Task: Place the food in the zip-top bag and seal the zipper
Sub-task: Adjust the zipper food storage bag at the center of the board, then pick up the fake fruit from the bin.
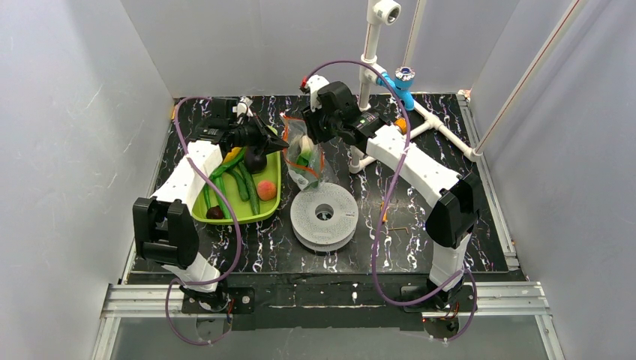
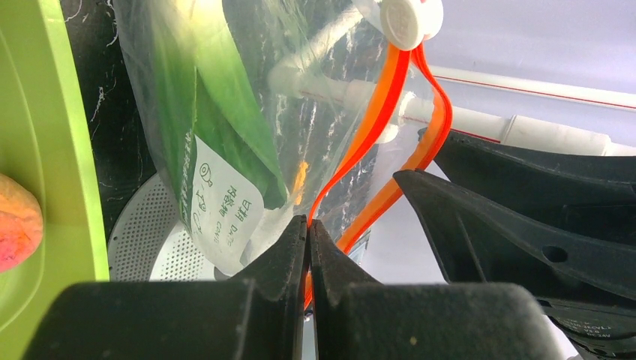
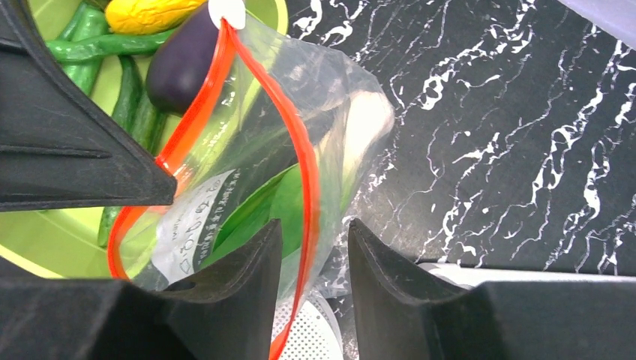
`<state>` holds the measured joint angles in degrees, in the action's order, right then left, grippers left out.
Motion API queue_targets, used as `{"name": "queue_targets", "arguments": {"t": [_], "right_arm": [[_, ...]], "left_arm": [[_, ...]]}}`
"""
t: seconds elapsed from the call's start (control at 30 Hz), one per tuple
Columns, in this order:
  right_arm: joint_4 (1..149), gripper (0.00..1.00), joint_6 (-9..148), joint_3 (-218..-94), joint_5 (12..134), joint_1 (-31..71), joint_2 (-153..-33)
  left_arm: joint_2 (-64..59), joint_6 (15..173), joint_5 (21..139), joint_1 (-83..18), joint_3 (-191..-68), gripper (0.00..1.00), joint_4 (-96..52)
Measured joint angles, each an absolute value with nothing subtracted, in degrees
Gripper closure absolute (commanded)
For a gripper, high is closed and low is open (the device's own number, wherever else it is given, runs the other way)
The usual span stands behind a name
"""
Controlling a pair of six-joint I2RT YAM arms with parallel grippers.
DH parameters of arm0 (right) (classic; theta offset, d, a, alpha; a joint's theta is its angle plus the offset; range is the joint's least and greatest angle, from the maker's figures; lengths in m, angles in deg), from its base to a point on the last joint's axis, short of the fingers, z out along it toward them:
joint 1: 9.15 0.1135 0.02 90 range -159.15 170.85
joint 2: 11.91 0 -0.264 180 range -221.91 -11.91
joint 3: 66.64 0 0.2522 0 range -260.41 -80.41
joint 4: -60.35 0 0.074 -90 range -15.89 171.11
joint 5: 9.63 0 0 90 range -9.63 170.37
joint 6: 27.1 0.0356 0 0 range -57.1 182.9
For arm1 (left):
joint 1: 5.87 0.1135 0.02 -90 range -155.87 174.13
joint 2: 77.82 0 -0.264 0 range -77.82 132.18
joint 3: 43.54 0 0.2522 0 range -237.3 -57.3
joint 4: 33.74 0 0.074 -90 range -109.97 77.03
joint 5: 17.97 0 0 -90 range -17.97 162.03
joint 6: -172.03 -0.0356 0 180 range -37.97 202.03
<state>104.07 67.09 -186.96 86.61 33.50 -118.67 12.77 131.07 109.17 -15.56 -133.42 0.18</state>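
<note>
The clear zip-top bag [image 1: 306, 161] hangs between both grippers above the black table, its mouth open. Inside it lies a white-and-green leafy stalk [image 3: 367, 120]. My left gripper [image 2: 308, 223] is shut on one side of the orange-red zipper [image 2: 379, 105]. The other zipper side [image 3: 307, 172] runs loosely between the fingers of my open right gripper [image 3: 313, 225]. More food lies in the green tray [image 1: 270, 202]: a purple eggplant [image 3: 184, 64], a yellow piece [image 3: 146, 13], long green peppers [image 1: 244, 184] and an orange-red fruit [image 1: 266, 189].
A white perforated disc [image 1: 324, 216] sits just in front of the bag. A white pipe frame [image 1: 367, 67] with a blue fitting [image 1: 403, 81] stands at the back right. Grey walls enclose the table on three sides.
</note>
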Motion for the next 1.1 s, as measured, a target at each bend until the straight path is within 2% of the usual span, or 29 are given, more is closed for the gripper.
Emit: {"name": "queue_targets", "arguments": {"t": [0.1, 0.2, 0.33, 0.43, 0.47, 0.5, 0.6, 0.67, 0.73, 0.87, 1.0, 1.1], "right_arm": [[104.15, 0.56, 66.93, -186.75, 88.13, 33.5, -118.7], [104.2, 0.63, 66.72, -186.75, 89.68, 33.5, -118.91], [104.18, 0.8, 66.0, -186.75, 92.02, 33.67, -119.54], [104.13, 0.99, 65.66, -186.75, 92.7, 33.96, -120.05], [104.13, 0.99, 65.56, -186.76, 92.73, 34.05, -120.1], [104.1, 0.99, 65.48, -186.78, 92.81, 34.14, -120.11], [103.68, 0.99, 65.67, -186.8, 93.74, 34.42, -120.11], [103.27, 0.99, 65.65, -186.79, 94.26, 34.49, -120.11], [102.68, 0.99, 65.65, -186.82, 94.65, 34.49, -120.11], [102.52, 0.99, 65.65, -186.81, 95.35, 34.49, -120.1], [102.22, 0.99, 65.42, -186.79, 96.07, 34.49, -120.07], [102.21, 0.99, 65.01, -186.76, 96.65, 34.49, -120.03]], "left_arm": [[12.77, 131.09, 109.19, -15.52, -133.42, 1.0, -0.01], [12.76, 131.09, 109.28, -15.45, -133.34, 1.0, -0.14], [12.68, 131.1, 109.33, -15.45, -132.72, 1.0, -0.31], [12.68, 130.61, 109.32, -15.45, -132.69, 1.0, -0.07], [12.68, 130.26, 109.3, -15.45, -132.69, 0.99, 0.21], [12.68, 129.85, 109.3, -15.45, -132.71, 0.94, 0.68], [12.62, 127.71, 109.32, -15.45, -133.0, 0.64, 2.68], [12.05, 125.72, 109.16, -15.45, -133.04, 0.5, 4.1], [10.49, 123.69, 108.45, -15.45, -132.76, 0.44, 5.73], [1.92, 118.37, 103.5, -15.41, -129.36, 0.41, 9.28], [-9.59, 113.53, 94.31, -15.4, -123.97, 0.22, 11.27], [-18.2, 110.92, 86.2, -15.29, -118.33, 0.21, 12.03]]}}
